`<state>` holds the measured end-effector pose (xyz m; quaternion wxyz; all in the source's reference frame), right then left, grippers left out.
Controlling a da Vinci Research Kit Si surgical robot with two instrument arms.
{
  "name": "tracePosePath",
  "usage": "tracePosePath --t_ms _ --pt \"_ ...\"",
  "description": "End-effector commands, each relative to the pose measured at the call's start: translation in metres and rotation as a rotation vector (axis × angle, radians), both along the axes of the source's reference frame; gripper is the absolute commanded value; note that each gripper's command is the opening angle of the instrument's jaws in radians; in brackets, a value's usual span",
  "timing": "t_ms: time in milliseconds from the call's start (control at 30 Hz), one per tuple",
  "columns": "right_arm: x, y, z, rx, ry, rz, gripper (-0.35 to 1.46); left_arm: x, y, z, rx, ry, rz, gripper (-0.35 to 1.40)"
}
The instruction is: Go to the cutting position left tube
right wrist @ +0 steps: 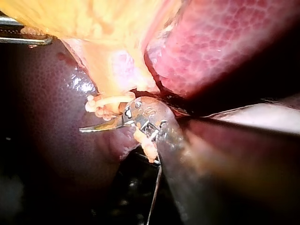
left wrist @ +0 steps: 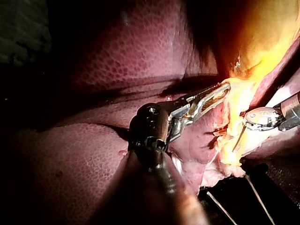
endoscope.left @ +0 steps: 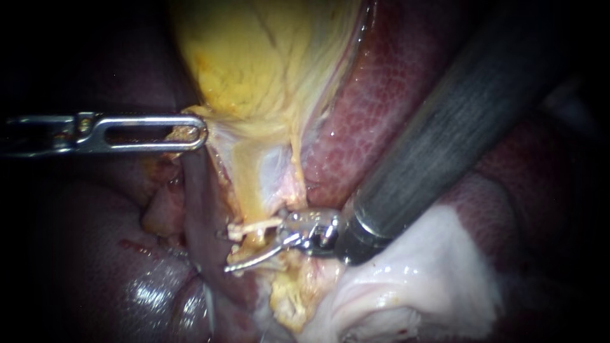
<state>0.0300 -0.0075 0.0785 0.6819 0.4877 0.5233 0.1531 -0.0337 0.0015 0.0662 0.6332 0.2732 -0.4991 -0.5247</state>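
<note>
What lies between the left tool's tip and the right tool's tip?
Endoscope view: a dark purple tube-like band and pale yellow fatty tissue separate the left tool from the right tool.

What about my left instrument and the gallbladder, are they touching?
Touching. The endoscope view shows the left instrument with jaws shut on the gallbladder at its lower edge; the left wrist view agrees.

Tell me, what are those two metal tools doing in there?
My left instrument grips the yellow gallbladder at its lower edge, jaws shut on it. My right instrument, coming in over the red liver, has its thin blades open at a pale strand of tissue just below the gallbladder, apparently lining up a cut.
</note>
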Motion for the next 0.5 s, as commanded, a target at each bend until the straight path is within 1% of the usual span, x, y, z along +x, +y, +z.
tracePosePath --t_ms 33,500 --pt "0.0 0.0 0.0 0.0 -0.001 0.0 1.18 0.0 0.0 0.0 0.0 0.0 0.0 -0.35" --pt "0.0 0.0001 0.0001 0.0 -0.001 0.0 1.16 -0.0001 -0.0001 -0.0001 0.0 0.001 -0.001 -0.35"
